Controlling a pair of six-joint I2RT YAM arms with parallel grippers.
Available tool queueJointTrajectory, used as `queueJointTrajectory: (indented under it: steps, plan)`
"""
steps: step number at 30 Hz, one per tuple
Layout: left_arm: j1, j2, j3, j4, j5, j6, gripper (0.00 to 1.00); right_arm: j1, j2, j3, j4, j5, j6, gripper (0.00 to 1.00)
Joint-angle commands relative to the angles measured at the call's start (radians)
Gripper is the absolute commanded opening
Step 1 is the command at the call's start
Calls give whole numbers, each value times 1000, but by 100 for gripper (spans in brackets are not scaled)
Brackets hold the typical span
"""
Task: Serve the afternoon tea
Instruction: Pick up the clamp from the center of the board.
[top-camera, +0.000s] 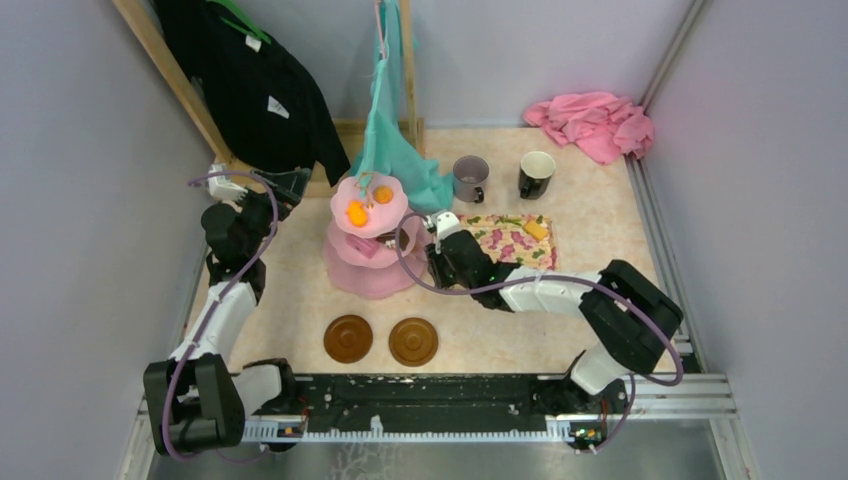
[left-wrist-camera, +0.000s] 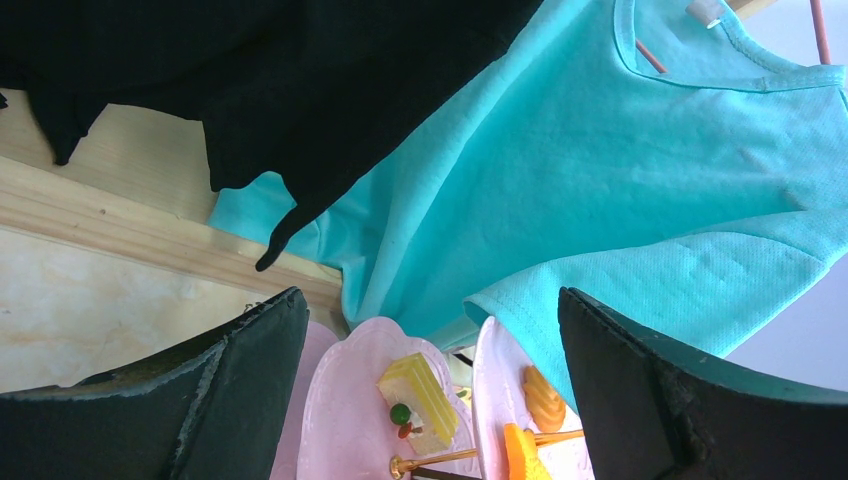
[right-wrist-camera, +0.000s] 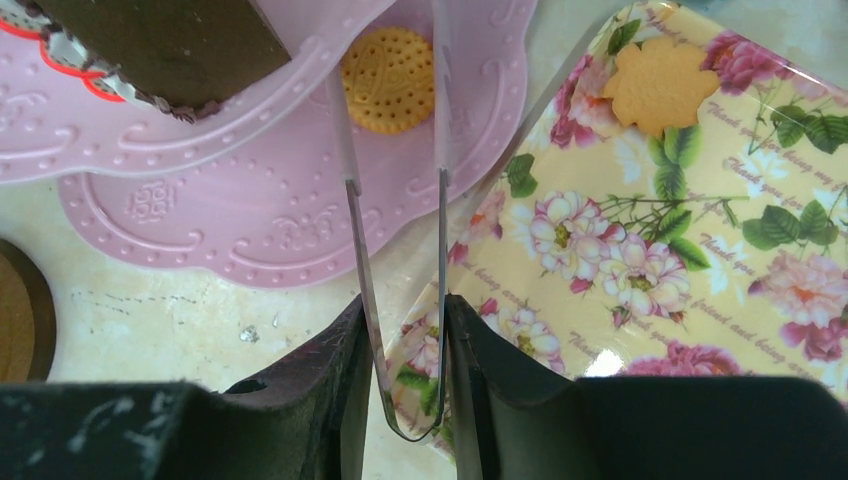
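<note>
Left end effector: jaws spread wide with nothing between them; it hovers at 10 o'clock of the stand, near it but not touching.
Black garment: hangs at 12 o'clock of the left end effector.
Left brown disc: lies flat on the desk at 6 o'clock of the stand.
Right brown disc: lies flat just beside the left brown disc, at its 3 o'clock.
Stand: pink, with three scalloped tiers; it is upright on the desk, left of centre.
Orange cakes: two pieces on the top tier.
Yellow cake: a slice on one stand tier; which tier cannot be told.
Brown cake: sits on the tier directly above the bottom one, at its rim.
Teal fabric: hangs at 12 o'clock of the stand.
Round biscuit: lies flat on the bottom tier, between the two arms of the tongs.
Tongs: metal; the arms reach over the bottom tier, one on each side of the round biscuit. Contact cannot be told.
Right end effector: clamped on the bent end of the tongs, at 3 o'clock of the stand.
Floral tray: lies flat at 3 o'clock of the stand, just beside the bottom tier.
Flower-shaped biscuit: lies on the floral tray.
Grey mug: upright at 12 o'clock of the floral tray.
Black mug: upright with a white lining, at 3 o'clock of the grey mug.
Pink cloth: crumpled at 1 o'clock of the black mug.
</note>
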Motion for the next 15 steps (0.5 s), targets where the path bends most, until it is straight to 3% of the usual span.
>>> queueJointTrajectory:
  steps: [1, 15]
  plan:
    - [8, -13, 2, 15, -3, 19, 99, 22, -54, -8, 26, 18, -16, 30]
    - [8, -15, 2, 12, -8, 23, 99, 23, -111, -36, 67, 3, -28, 28]
